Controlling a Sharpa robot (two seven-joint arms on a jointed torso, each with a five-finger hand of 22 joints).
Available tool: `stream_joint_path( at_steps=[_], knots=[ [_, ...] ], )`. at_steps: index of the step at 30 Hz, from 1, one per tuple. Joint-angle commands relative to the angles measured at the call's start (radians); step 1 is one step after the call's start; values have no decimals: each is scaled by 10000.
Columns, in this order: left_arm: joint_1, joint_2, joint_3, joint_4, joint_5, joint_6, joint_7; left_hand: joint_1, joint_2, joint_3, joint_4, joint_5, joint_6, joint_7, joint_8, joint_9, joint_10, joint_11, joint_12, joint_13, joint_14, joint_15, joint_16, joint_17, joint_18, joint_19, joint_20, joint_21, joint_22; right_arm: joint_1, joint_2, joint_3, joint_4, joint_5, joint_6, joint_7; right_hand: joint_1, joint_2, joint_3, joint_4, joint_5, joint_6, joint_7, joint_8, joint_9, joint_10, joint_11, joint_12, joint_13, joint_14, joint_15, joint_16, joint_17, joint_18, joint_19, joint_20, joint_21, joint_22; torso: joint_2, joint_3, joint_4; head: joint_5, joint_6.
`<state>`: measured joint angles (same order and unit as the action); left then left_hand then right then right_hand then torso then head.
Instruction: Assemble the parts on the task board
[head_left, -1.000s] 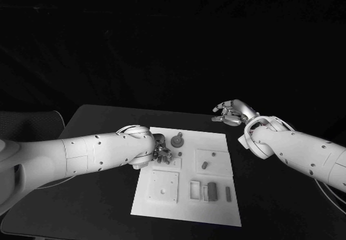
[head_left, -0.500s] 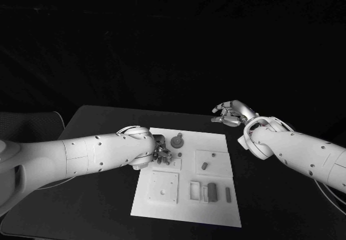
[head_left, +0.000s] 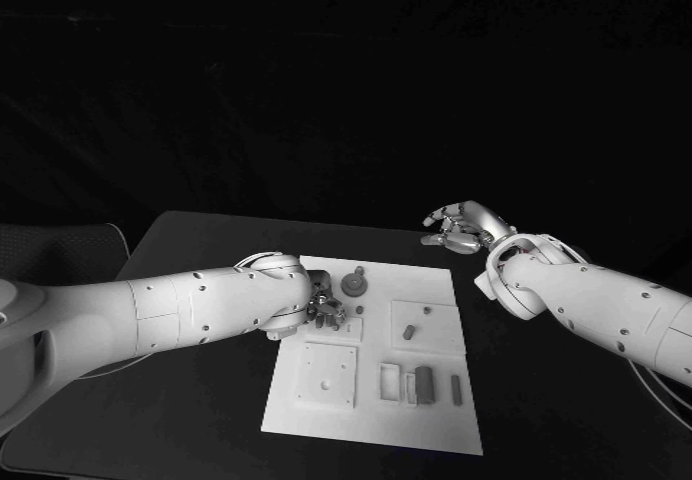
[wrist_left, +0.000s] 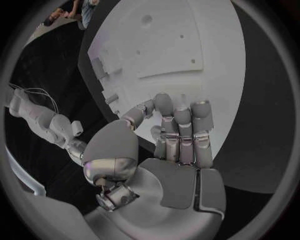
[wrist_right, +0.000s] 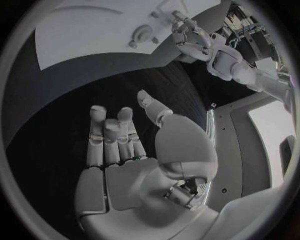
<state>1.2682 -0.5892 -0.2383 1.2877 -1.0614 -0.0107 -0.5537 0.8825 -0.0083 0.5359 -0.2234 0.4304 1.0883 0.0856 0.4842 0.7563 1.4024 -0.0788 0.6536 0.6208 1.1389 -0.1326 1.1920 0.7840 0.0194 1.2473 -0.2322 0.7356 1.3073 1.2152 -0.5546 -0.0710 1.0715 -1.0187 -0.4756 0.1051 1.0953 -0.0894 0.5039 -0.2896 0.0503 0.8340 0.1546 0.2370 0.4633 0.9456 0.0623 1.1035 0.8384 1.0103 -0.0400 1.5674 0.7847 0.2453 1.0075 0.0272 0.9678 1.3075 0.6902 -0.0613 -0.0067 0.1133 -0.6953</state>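
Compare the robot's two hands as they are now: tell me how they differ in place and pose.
The left hand hangs over the task board, at its far left part; the right hand is off the board, above the bare black table beyond its far right corner. In the wrist views, the left hand's fingers point over the white board, the right hand's fingers over dark table. Both appear to hold nothing, the left hand's fingers curled nearly shut, the right hand's loosely extended.

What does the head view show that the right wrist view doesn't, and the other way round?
Head view alone: the task board's near end, with upright grey parts in a row and a small part lying in a square recess. Right wrist view alone: the right hand's palm side, fingers apart, holding nothing, over black table. Both: the board's far end, the round knobbed part and the left hand.
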Motion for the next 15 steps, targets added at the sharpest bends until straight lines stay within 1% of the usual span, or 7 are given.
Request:
stream_joint_path(
  at_steps=[1, 3, 4, 5, 8, 11, 15],
  knots=[
    [-36, 54, 5, -20, -95, 78, 89, -15, 40, 68, 14, -2, 1353, -968, -13, -27, -147, -203, 62, 8, 28, -140, 42, -18, 566, 12, -69, 42, 207, 5, -2, 5, 28, -77, 116, 30, 11, 38, -84, -3, 13, -167, 237, 11, -16, -52, 36, 15, -15, -11, 5, -17, -13, 165, 24, -65, -54, 27, 2, -3, -7, -15, -1],
    [-42, 59, 6, -33, -96, 65, 103, -41, 13, 60, 55, -93, 1347, -967, -11, -14, -157, -203, 71, 9, 23, -144, 47, -31, 568, 6, -74, 52, 201, 5, -6, 5, 35, -77, 118, 31, 10, 38, -85, -2, 13, -167, 237, 11, -17, -52, 36, 15, -15, -11, 5, -17, -13, 165, 24, -65, -54, 27, 3, -5, -7, -18, -4],
    [-43, 61, 6, -36, -96, 60, 109, -58, -8, 56, 107, -425, 1340, -971, -6, 3, -164, -208, 87, 11, 18, -152, 59, -47, 575, 2, -84, 66, 195, 5, -9, 5, 42, -77, 121, 30, 9, 38, -86, -2, 13, -167, 237, 11, -17, -52, 36, 15, -15, -11, 5, -17, -13, 165, 24, -65, -54, 27, 2, -5, -6, -30, -6],
    [-43, 63, 6, -37, -96, 61, 112, -67, -27, 61, 145, -583, 1336, -972, -4, 16, -170, -210, 98, 11, 15, -157, 67, -60, 575, -8, -87, 73, 190, 5, -11, 5, 45, -77, 120, 29, 8, 38, -86, -2, 12, -167, 237, 11, -17, -52, 36, 15, -15, -11, 5, -17, -13, 165, 24, -65, -54, 27, 3, -6, -6, -35, -14],
    [-43, 70, 6, -46, -95, 44, 129, -87, -81, 59, 188, -650, 1332, -971, -2, 29, -180, -208, 107, 9, 9, -159, 76, -74, 574, -19, -88, 80, 186, 5, -9, 5, 50, -77, 117, 29, 5, 39, -88, 0, 13, -167, 237, 11, -18, -53, 37, 16, -16, -11, 6, -17, -13, 165, 24, -64, -54, 27, 2, -2, -4, -39, -9],
    [-43, 73, 6, -50, -95, 35, 143, -183, -204, 39, 345, -832, 1319, -970, -5, 52, -193, -210, 127, 4, -2, -165, 93, -106, 575, -33, -95, 93, 175, 5, -5, 5, 52, -77, 121, 28, 2, 39, -90, 0, 12, -167, 237, 11, -19, -53, 37, 16, -16, -11, 6, -17, -13, 165, 24, -64, -54, 27, -1, 0, -4, -48, -14],
    [-43, 71, 6, -49, -86, 26, 164, -212, -283, 33, 406, -928, 1312, -970, -7, 66, -203, -211, 137, 0, -9, -170, 105, -123, 577, -43, -100, 99, 171, 5, -3, 5, 49, -77, 121, 28, 0, 38, -91, 0, 13, -167, 237, 11, -20, -53, 37, 16, -17, -11, 6, -17, -13, 165, 24, -64, -55, 27, 0, 0, -2, -48, -20]
  ],
)
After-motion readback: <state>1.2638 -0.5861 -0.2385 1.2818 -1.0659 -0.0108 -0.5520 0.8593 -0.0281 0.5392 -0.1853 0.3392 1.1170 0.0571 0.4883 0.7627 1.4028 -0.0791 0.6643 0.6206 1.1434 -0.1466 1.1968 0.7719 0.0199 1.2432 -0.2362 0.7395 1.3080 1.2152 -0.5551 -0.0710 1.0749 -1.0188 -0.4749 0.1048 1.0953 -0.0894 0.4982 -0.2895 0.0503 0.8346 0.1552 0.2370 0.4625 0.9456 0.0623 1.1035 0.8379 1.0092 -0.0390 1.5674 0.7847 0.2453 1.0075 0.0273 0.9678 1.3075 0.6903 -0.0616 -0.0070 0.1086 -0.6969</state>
